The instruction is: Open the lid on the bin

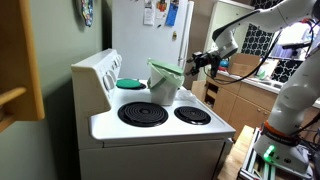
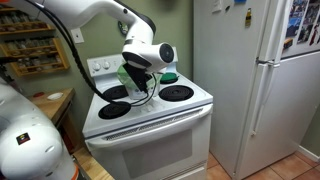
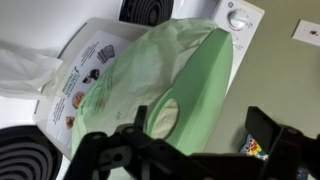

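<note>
The bin (image 1: 165, 88) is pale grey-white and stands on the white stove between the burners. Its light-green lid (image 1: 160, 68) is tilted up from the rim. In the wrist view the lid (image 3: 195, 75) fills the middle, with the bin's white labelled wall (image 3: 85, 75) to its left. My gripper (image 1: 196, 62) is level with the bin's top, right beside the lid. In the wrist view its two dark fingers (image 3: 200, 122) are wide apart, with the lid's edge between them. In an exterior view my arm covers most of the bin (image 2: 126, 73).
A round teal dish (image 1: 130, 84) lies on the back burner behind the bin. Black coil burners (image 1: 144, 114) lie in front. The stove's back panel (image 1: 98, 72) rises on one side. A white fridge (image 2: 255, 70) stands beside the stove.
</note>
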Controlling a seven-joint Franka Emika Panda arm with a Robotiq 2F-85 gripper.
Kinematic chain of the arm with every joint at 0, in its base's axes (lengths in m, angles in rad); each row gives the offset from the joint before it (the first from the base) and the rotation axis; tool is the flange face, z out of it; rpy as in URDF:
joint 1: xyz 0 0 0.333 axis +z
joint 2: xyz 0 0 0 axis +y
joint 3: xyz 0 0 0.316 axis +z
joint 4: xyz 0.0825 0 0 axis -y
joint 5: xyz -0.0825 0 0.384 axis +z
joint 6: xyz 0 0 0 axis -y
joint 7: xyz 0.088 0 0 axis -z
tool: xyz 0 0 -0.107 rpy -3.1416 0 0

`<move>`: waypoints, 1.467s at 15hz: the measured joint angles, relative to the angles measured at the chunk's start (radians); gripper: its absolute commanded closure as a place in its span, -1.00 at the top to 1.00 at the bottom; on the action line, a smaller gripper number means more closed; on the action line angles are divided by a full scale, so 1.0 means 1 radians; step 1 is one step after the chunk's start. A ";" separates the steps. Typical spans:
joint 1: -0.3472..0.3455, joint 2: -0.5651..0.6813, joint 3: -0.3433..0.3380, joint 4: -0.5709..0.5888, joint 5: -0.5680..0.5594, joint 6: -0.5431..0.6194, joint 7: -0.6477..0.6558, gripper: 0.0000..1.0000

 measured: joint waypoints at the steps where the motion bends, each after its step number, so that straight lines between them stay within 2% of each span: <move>1: -0.003 0.008 0.000 0.001 0.023 -0.004 -0.016 1.00; 5: -0.020 0.037 -0.001 0.003 0.098 -0.060 -0.059 1.00; 9: -0.038 0.065 -0.001 0.008 0.125 -0.101 -0.067 1.00; 22: -0.046 0.178 0.008 0.079 0.197 -0.121 -0.067 1.00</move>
